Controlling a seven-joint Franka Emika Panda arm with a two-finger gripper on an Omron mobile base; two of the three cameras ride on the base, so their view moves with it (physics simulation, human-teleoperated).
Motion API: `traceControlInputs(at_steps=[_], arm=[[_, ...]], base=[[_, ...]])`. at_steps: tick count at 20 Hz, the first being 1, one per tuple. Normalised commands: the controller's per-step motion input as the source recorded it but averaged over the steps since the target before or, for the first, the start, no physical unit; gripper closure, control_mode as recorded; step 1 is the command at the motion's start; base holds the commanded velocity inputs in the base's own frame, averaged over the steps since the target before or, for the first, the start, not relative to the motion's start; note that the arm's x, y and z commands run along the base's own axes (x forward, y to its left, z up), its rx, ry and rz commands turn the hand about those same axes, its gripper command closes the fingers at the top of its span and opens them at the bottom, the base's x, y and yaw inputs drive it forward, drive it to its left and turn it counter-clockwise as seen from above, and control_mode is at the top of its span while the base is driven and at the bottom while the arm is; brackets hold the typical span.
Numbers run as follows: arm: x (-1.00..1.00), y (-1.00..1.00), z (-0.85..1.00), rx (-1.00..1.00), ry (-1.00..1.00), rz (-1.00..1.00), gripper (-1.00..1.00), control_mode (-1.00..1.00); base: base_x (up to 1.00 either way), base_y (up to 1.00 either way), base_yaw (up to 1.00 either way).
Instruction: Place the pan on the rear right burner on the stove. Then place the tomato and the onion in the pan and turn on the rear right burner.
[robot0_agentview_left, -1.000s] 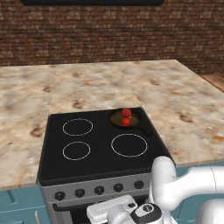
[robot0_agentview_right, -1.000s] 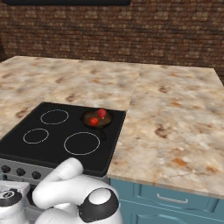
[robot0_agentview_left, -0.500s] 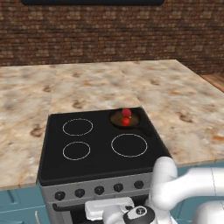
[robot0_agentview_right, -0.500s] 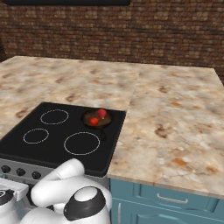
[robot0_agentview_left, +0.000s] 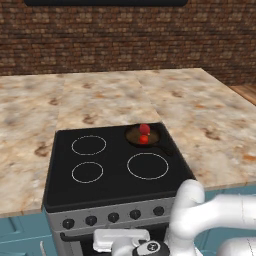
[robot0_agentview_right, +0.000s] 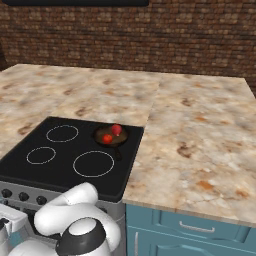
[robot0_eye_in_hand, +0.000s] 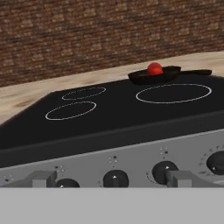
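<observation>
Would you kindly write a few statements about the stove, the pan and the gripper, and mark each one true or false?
1. The pan sits on the rear right burner of the stove. True.
2. The tomato and the onion lie on the counter beside the stove. False: both rest inside the pan.
3. The gripper is shut on a knob. False: its fingers stand wide open in front of the knob row, holding nothing.
4. The pan's handle points toward the front right of the cooktop. True.
5. The largest ring has a pot on it. False: it is bare.
</observation>
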Motion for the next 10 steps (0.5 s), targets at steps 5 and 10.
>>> traceControlInputs(at_steps=[5,10], arm=[[0.06,-0.11,0.0,0.0,0.03,0.0,-1.0,-1.0],[0.06,-0.2,0.0,0.0,0.04,0.0,-1.0,-1.0]], base=[[0.0,0.0,0.0],[0.0,0.0,0.0]])
